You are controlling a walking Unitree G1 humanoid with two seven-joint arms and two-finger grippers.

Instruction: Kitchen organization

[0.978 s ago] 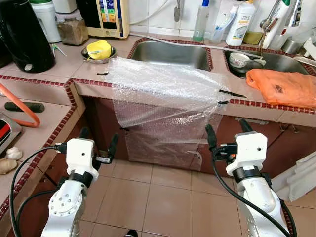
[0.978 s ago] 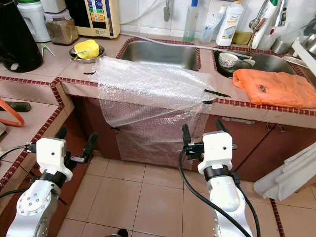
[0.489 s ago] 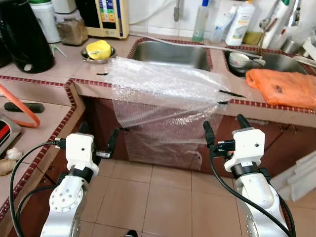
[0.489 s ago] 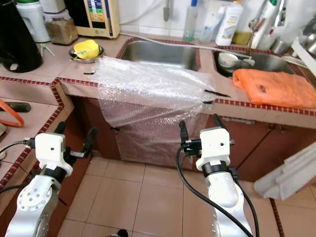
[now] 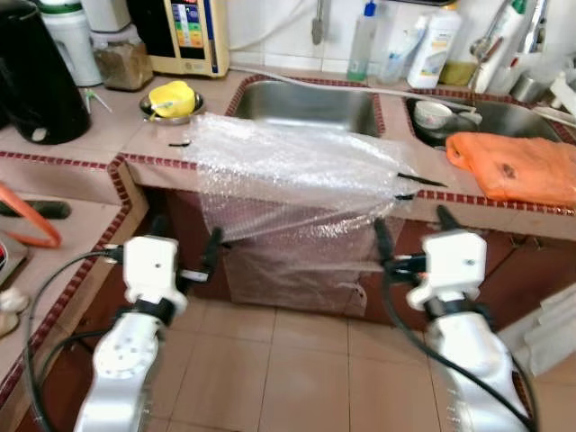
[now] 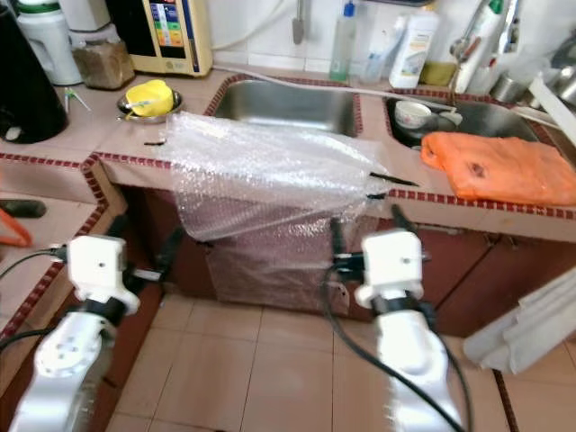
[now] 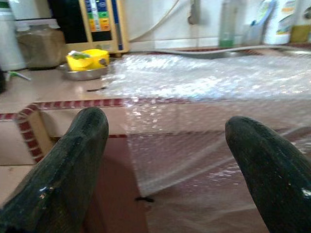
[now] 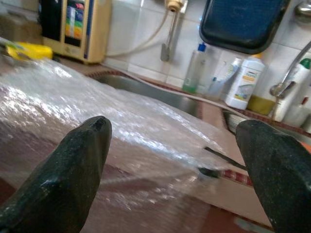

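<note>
Getting close to the wrap (image 5: 297, 171), draped over the counter (image 5: 135, 144) edge at 12 o'clock. Left claw (image 5: 184, 256) spread wide, holding nothing. Right claw (image 5: 409, 243) spread too. Next, probably: reach up, pinch the hanging edge.

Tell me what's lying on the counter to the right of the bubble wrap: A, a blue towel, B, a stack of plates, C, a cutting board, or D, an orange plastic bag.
D: an orange plastic bag lies crumpled on the counter edge, right of the bubble wrap draped over the front.
</note>
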